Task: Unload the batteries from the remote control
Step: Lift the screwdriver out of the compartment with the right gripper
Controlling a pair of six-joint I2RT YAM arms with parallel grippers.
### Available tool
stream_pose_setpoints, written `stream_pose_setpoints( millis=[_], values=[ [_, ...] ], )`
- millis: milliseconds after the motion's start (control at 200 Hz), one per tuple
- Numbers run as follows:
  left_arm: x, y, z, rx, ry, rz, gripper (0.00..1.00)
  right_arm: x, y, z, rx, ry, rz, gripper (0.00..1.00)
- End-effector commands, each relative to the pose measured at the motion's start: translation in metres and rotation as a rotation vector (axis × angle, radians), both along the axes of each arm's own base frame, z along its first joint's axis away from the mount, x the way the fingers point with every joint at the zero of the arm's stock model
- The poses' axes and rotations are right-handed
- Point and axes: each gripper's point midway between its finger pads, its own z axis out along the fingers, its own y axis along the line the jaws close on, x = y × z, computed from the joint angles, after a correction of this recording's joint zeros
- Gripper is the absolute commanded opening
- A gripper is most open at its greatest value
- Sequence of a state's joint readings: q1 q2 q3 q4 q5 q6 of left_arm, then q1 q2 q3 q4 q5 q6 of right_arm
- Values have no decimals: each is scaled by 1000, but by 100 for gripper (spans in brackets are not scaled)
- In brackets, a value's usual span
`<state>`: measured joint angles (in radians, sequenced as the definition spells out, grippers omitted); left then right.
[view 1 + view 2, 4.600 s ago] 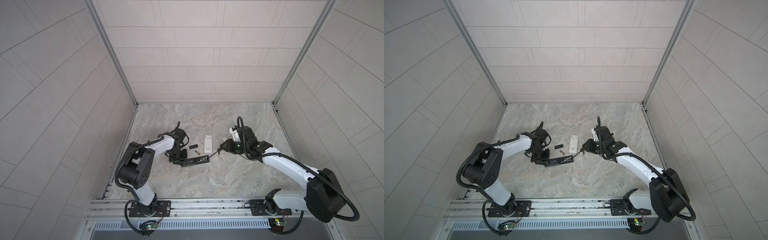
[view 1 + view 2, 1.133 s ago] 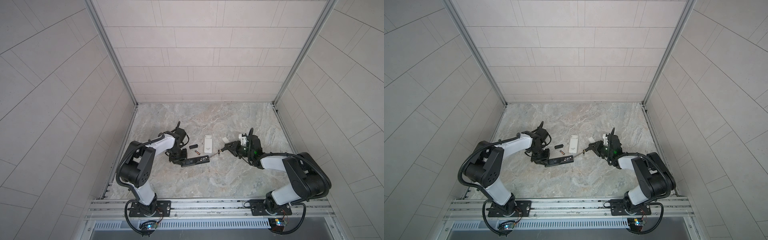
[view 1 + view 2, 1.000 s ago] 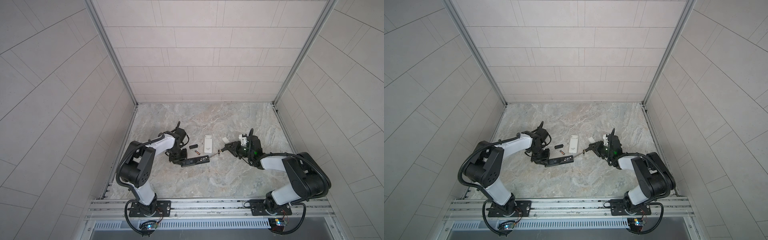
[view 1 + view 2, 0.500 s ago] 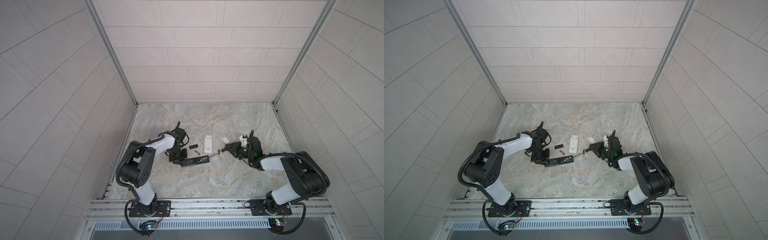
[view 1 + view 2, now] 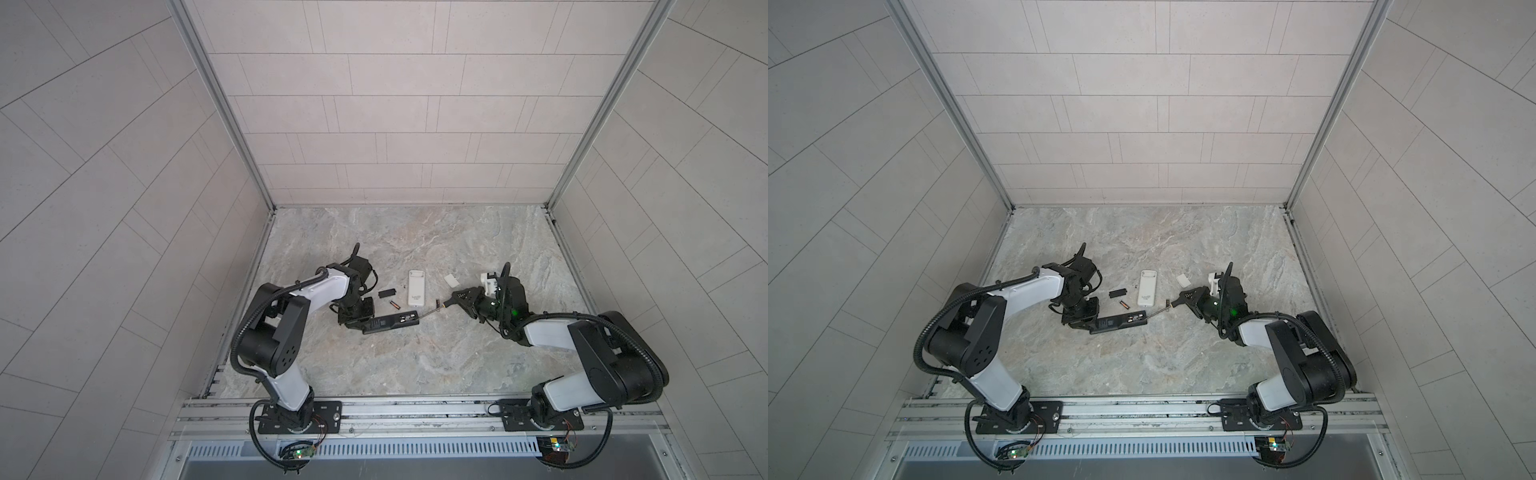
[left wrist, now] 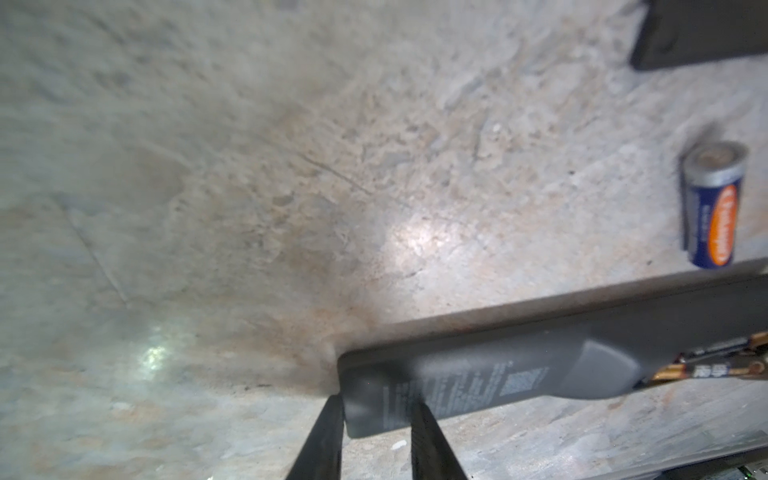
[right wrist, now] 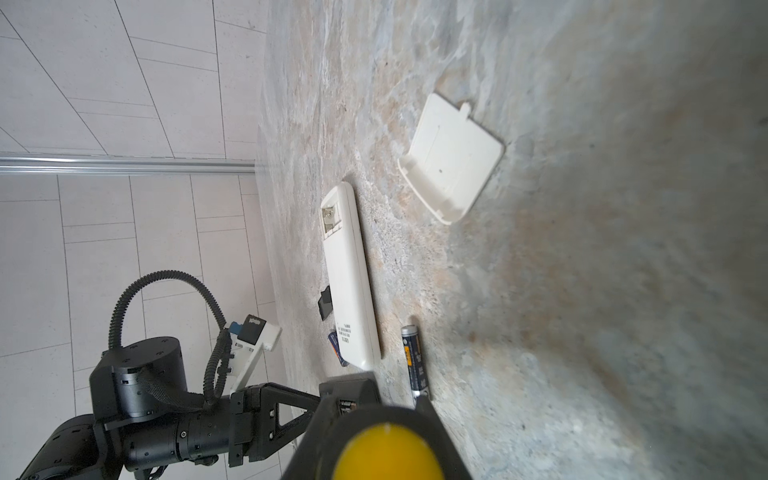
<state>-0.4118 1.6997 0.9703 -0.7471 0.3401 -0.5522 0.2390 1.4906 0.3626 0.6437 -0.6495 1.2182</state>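
Observation:
My left gripper (image 6: 376, 403) is shut on one end of the black remote control (image 6: 498, 374), which lies flat on the floor (image 5: 390, 323). Its open compartment shows black and gold batteries (image 6: 727, 368). A loose blue and orange battery (image 6: 712, 203) lies beside it (image 5: 394, 305). Another battery (image 7: 415, 361) lies beside the white remote (image 7: 349, 274). My right gripper (image 5: 456, 297) is shut on the yellow-ended handle of a screwdriver (image 7: 386, 453). Its thin shaft (image 5: 428, 311) reaches the remote's open end (image 7: 349, 390).
A white remote (image 5: 417, 287) with an empty open compartment lies behind the black one. A white cover (image 5: 451, 279) lies to its right and a small black cover (image 5: 386, 293) to its left. Tiled walls close in three sides of the stone floor (image 5: 415, 357).
Over the last few seconds the right arm has sunk low and folded back towards the front right. In the last second it has moved slightly to the front right.

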Motion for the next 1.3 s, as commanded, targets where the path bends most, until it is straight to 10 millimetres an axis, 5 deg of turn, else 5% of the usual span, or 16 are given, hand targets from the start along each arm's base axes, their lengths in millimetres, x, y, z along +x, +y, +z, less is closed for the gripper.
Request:
stream_pose_setpoints(
  millis=[0, 115, 530, 786, 1086, 1296],
  values=[
    [-15, -8, -28, -5, 53, -1, 28, -54, -8, -74, -126, 243, 78, 0],
    [-15, -8, -27, -2, 48, 0, 28, -47, -6, -66, -127, 211, 84, 0],
    [-10, -11, -13, -24, 6, 46, 28, -24, -24, 51, -340, -180, 76, 0],
    [-2, -22, -3, -81, -9, 108, 28, -18, -23, 90, -468, -369, 73, 0],
    [1, -55, -5, -198, -3, 198, 28, -7, 24, 105, -555, -480, 184, 0],
    [-1, -57, -4, -198, -14, 199, 28, 4, 54, 124, -579, -553, 237, 0]
  ],
)
